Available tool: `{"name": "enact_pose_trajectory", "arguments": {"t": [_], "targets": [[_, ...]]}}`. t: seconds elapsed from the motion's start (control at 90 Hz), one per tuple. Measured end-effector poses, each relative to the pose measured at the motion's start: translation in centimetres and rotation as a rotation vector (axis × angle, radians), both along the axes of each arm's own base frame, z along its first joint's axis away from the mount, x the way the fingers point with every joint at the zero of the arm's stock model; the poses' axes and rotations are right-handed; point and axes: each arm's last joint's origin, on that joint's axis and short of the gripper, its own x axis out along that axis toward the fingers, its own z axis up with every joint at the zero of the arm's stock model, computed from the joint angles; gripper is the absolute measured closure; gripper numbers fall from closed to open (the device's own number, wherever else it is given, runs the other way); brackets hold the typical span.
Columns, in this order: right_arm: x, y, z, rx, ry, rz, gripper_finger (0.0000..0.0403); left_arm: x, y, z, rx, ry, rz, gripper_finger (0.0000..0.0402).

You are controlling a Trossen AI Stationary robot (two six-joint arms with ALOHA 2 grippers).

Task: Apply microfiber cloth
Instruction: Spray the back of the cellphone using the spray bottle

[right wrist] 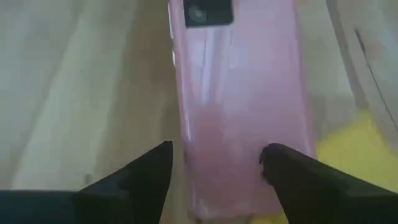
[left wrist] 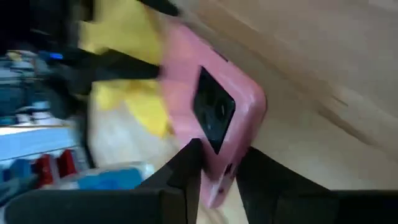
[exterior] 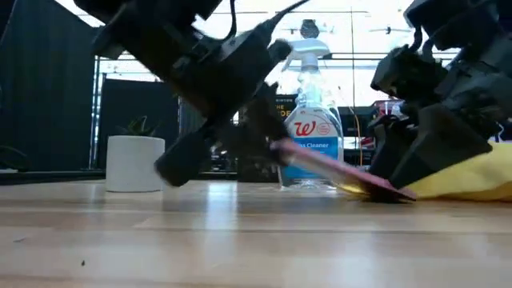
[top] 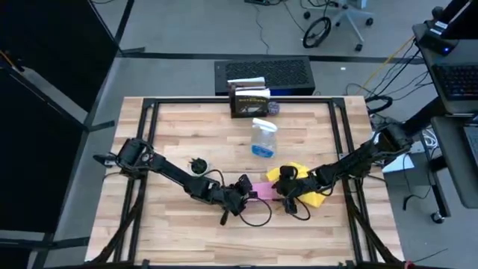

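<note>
Wooden table [top: 179, 134] carries it all; microfiber cloth [top: 310, 196] lies near the front, under the right gripper [right wrist: 214, 163], fingers spread astride the pink phone [left wrist: 211, 124]; left gripper [left wrist: 219, 168] pinches the phone's raised end; spray bottle [top: 263, 138] behind.

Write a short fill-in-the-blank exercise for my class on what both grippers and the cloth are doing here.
1. The left gripper grips a phone whose case is ____.
2. The microfiber cloth is coloured ____.
3. The phone's far end rests on the cloth, so it sits ____, not flat.
4. The spray bottle holds ____ liquid.

Answers: pink; yellow; tilted; blue
</note>
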Motion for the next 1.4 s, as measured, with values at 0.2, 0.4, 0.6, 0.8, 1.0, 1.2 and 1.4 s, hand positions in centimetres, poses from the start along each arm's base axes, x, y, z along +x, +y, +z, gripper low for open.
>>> {"name": "enact_pose_trajectory", "arguments": {"t": [0.2,0.4,0.6,0.8,1.0,1.2,1.4], "targets": [[0.3,0.2,0.3,0.021,-0.037,0.033,0.0165,0.4,0.0,0.6,-0.022,-0.075,-0.002,0.0325],[0.3,0.1,0.5,0.01,-0.041,0.024,0.0165,0.5,0.0,0.6,-0.067,-0.082,0.006,0.0354],[-0.2,-0.1,4.3,0.026,-0.126,0.032,0.0165,0.6,0.1,1.9,-0.406,-0.144,0.24,0.0387],[-1.9,-0.9,8.1,0.038,-0.238,-0.008,0.0165,0.9,0.2,4.5,-0.723,-0.129,0.37,0.0386],[-3.8,-1.7,9.4,0.043,-0.217,-0.06,0.0165,0.6,0.4,6.9,-0.965,-0.108,0.414,0.0386],[-3.9,-0.8,8.7,0.082,-0.173,-0.054,0.0165,0.8,1.9,9.0,-1.18,-0.101,0.515,0.0386],[-3.0,-0.4,7.6,0.089,-0.144,-0.078,0.0166,1.1,3.2,9.4,-1.341,-0.048,0.571,0.0386]]}}
